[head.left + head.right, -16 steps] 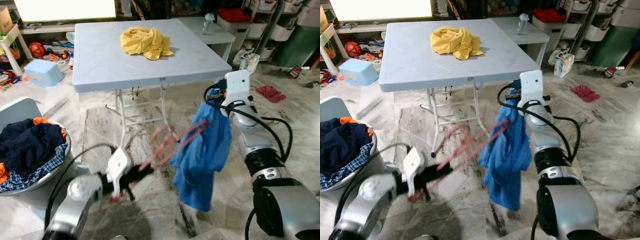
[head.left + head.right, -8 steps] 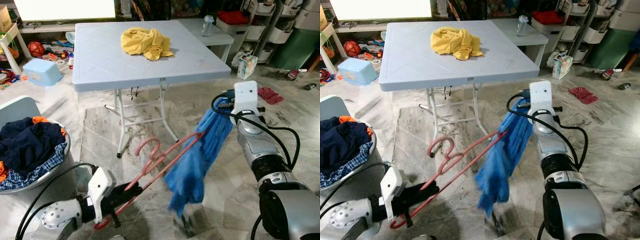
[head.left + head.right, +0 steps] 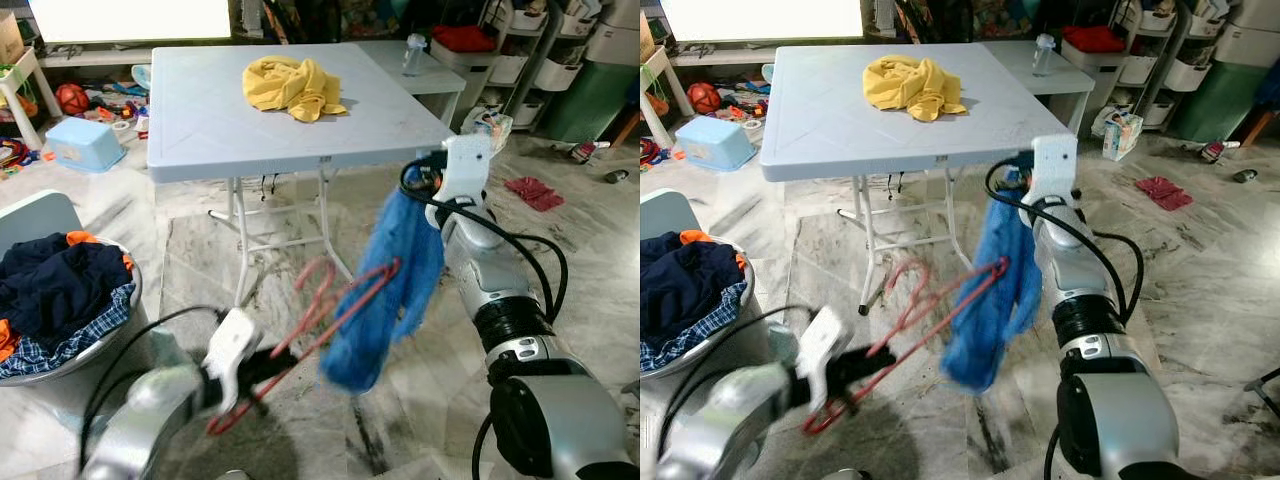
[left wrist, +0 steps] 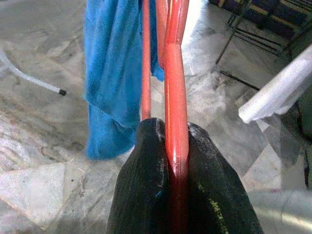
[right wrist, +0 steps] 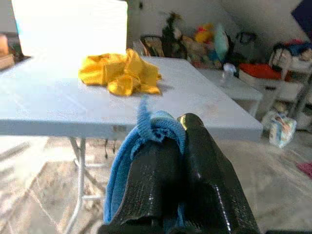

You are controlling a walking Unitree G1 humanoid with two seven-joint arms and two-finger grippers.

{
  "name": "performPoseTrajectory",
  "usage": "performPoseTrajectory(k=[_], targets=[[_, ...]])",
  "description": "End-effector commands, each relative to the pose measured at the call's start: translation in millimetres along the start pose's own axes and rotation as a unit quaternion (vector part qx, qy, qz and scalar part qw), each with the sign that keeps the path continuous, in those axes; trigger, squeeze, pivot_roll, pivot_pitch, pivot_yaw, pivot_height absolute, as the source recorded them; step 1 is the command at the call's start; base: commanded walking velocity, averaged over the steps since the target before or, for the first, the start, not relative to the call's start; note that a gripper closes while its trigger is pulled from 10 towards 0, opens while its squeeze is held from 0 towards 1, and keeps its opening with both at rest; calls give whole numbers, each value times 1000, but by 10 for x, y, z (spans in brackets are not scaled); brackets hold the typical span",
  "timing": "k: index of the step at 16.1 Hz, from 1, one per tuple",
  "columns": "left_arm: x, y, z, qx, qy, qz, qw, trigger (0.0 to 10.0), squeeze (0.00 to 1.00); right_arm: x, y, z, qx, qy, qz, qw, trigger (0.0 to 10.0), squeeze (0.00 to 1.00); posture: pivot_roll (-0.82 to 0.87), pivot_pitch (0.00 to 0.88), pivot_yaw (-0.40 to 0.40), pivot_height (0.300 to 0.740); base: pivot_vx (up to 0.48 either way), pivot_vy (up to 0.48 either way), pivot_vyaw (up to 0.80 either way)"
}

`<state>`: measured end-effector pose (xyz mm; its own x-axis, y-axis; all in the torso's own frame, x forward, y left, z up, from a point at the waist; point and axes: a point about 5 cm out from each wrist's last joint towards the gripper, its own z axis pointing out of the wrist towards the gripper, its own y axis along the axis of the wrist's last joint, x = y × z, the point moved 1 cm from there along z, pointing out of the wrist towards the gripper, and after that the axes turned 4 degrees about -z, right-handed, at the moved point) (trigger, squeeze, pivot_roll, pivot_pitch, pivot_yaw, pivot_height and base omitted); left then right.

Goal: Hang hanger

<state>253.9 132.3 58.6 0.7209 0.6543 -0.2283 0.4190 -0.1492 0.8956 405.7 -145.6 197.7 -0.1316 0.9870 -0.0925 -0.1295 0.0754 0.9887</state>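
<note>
A red plastic hanger point(image 3: 320, 310) slants up from my left gripper point(image 3: 262, 368), which is shut on its lower corner; in the left wrist view the hanger point(image 4: 175, 107) runs between the black fingers point(image 4: 146, 165). Its far end is in front of a blue garment point(image 3: 385, 290) that dangles above the floor. My right gripper point(image 3: 425, 180) is shut on the top of that blue garment point(image 5: 146, 136), just in front of the white folding table point(image 3: 210, 130). A yellow cloth point(image 3: 290, 85) lies crumpled on the table.
A basin point(image 3: 125, 315) of dark laundry stands at my left. A light blue tub point(image 3: 85, 142) and toys lie on the floor beyond. Storage bins point(image 3: 470, 40) and a red rag point(image 3: 530, 190) are at the right. Marble floor spreads below.
My right gripper swung out to the right with the blue garment, then back left toward the table. My left gripper dipped low and rose again, the hanger's far end staying in front of the garment.
</note>
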Motion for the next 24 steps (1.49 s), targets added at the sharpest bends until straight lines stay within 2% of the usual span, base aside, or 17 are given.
performPoseTrajectory(k=[1, 2, 3, 4, 5, 6, 8, 9, 11, 13, 15, 16, 17, 18, 19, 21, 24], targets=[[37, 11, 25, 2, 14, -14, 1000, 0, 0, -70, 98, -21, -34, -8, 11, 999, 0, 0, 45, 5, -88, 740, 0, 0, 0], [-3, 54, 102, 4, -5, -21, 1000, 0, 0, -177, 285, -49, -97, -36, 33, 994, 0, 0, 30, 3, -78, 740, 0, 0, 0], [-26, 65, 114, 4, -13, -16, 1000, 0, 0, -205, 307, -54, -104, -45, 33, 993, 0, 0, 30, 3, -78, 740, 0, 0, 0], [-149, 116, 135, 0, -53, -17, 998, 0, 0, -299, 322, -71, -109, -77, 6, 991, 0, 0, 27, 2, -75, 740, 0, 0, 0], [-195, 130, 133, 2, -69, -17, 997, 0, 0, -329, 308, -82, -107, -86, -6, 991, 0, 0, 33, 3, -75, 740, 0, 0, 0], [-260, 148, 98, 3, -94, -13, 995, 0, 0, -410, 224, -99, -83, -112, -17, 990, 0, 0, 38, 3, -76, 740, 0, 0, 0], [-347, 166, -47, -6, -131, -13, 991, 0, 0, -642, 47, -150, -31, -192, 24, 981, 0, 0, 47, 5, -79, 740, 0, 0, 0], [-331, 190, -110, -27, -124, -17, 992, 0, 0, -745, -23, -184, -11, -227, 38, 973, 0, 0, 50, 5, -80, 740, 0, 0, 0], [-130, 355, -211, -119, -24, -25, 992, 0, 0, -868, -134, -256, 20, -254, 16, 967, 0, 0, 60, 8, -88, 740, 0, 0, 0], [54, 393, -401, -178, 76, -50, 980, 0, 0, -1004, -172, -348, 30, -284, 16, 958, 0, 0, 56, 5, -90, 740, 0, 0, 0], [167, 363, -467, -192, 146, -56, 969, 0, 0, -1004, -211, -394, 32, -269, 13, 963, 0, 0, 62, 8, -95, 740, 0, 0, 0], [216, 362, -476, -195, 178, -54, 963, 667, 0, -978, -248, -409, 36, -255, 13, 966, 0, 0, 62, 9, -95, 740, 0, 0, 0], [286, 386, -469, -203, 234, -47, 950, 8275, 0, -871, -330, -434, 44, -212, 26, 976, 0, 0, 61, 11, -95, 740, 0, 0, 0], [302, 425, -431, -207, 267, -35, 941, 10000, 0, -753, -388, -472, 47, -171, 23, 984, 0, 0, 55, 13, -91, 740, 0, 0, 0], [296, 486, -351, -220, 296, -36, 929, 10000, 0, -587, -430, -542, 44, -111, 22, 993, 0, 0, 51, 16, -86, 740, 0, 0, 0], [265, 570, -256, -234, 324, -26, 916, 10000, 0, -446, -464, -623, 42, -55, 36, 997, 0, 0, 44, 20, -79, 740, 0, 0, 0], [177, 666, -115, -240, 365, 11, 899, 10000, 0, -332, -425, -762, 19, -7, 27, 999, 0, 0, 45, 17, -71, 740, 0, 0, 0]])
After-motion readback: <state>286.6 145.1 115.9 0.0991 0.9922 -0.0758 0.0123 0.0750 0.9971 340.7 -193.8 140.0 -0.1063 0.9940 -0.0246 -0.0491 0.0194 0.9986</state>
